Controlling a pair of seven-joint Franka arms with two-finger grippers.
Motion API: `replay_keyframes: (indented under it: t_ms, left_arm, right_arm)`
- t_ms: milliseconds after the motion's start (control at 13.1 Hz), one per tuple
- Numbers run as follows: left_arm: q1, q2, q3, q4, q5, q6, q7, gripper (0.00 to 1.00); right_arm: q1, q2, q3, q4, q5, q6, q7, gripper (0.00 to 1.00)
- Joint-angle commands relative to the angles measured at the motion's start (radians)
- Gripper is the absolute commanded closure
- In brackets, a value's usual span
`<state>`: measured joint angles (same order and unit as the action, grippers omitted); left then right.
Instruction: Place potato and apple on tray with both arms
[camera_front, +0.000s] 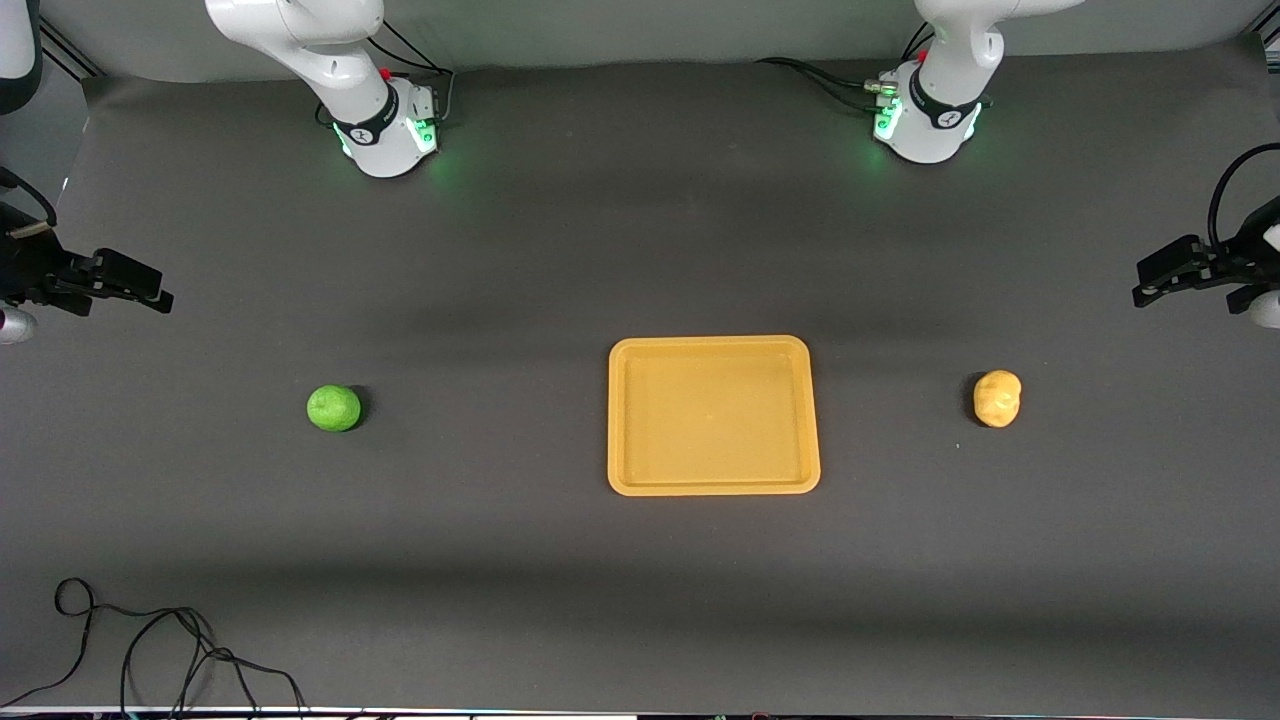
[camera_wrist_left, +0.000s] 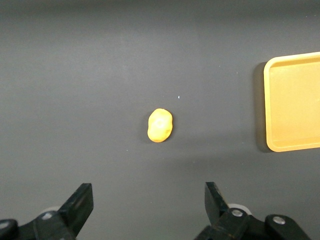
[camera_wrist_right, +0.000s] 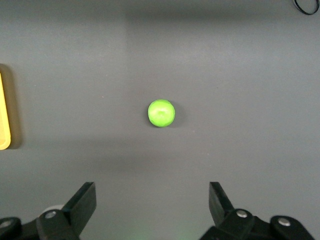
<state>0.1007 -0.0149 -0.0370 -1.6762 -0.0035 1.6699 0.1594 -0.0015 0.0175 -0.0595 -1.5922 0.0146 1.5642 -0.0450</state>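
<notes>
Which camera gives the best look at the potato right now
The left wrist view: the potato sits mid-picture, unobstructed, ahead of the open left gripper. The front view shows it smaller, on the table beside the tray, toward the left arm's end. The right wrist view does not show it.

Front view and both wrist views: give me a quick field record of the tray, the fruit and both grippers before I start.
tray: mid-table, nothing on it
apple: on the table, toward the right arm's end, apart from the tray
potato: on the table, toward the left arm's end, apart from the tray
right gripper: open, holding nothing, above the table with the apple in its wrist view
left gripper: open, holding nothing, above the table with the potato in its wrist view
</notes>
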Motion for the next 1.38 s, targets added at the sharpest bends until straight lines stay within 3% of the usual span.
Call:
replay_keyframes:
  t_ms: [0,1301]
  left_arm:
    - [0.005,-0.016,-0.004,-0.017,-0.009,0.016,0.006,0.01]
    - [0.002,0.001,-0.004,-0.069,-0.007,0.068,0.006,0.01]
  right_arm:
    - [0.011,-0.004,-0.011,0.011,-0.010,-0.020,-0.021,0.00]
    - [0.012,0.015,-0.006,0.035,-0.010,-0.020,-0.024,0.00]
